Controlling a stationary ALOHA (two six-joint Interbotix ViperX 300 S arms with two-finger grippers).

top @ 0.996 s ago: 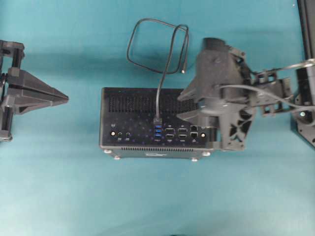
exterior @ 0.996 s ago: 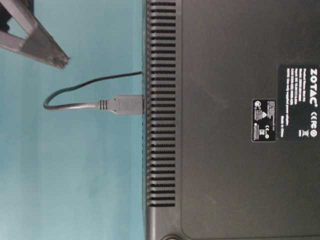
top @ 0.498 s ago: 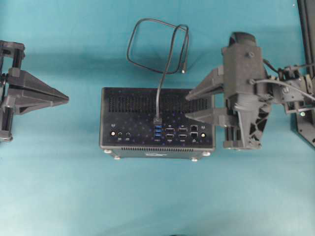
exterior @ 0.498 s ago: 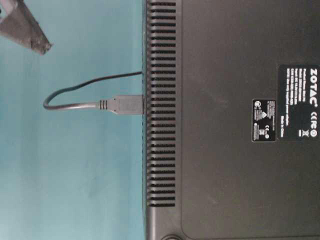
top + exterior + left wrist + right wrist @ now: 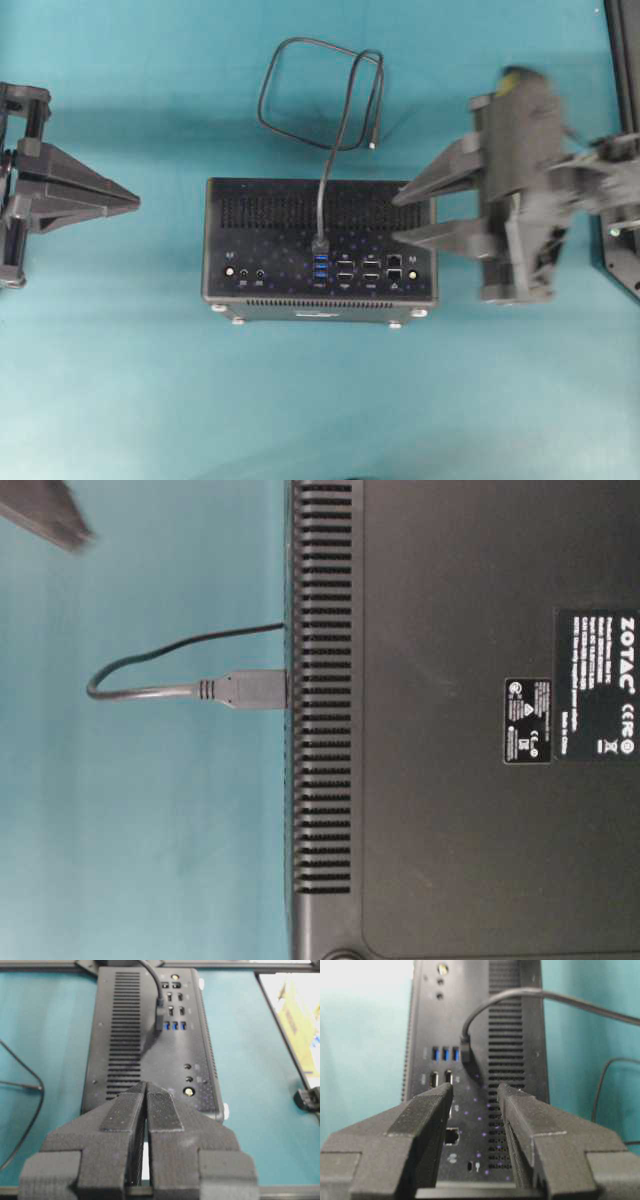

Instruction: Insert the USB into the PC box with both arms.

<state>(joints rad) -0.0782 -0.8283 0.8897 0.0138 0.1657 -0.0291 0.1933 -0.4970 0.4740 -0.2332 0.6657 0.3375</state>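
Overhead view showed you the thin black USB cable (image 5: 322, 200) plugged into the black rectangular PC box (image 5: 270, 255); the right gripper (image 5: 398, 216) stood empty, jaws apart, while the left gripper (image 5: 135, 203) was closed.

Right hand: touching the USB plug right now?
Apart. In the right wrist view the open right hand holds nothing, and the USB plug sits in the PC box well beyond its fingertips.

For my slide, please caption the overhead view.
USB plugged into the PC box; open right gripper beside it.
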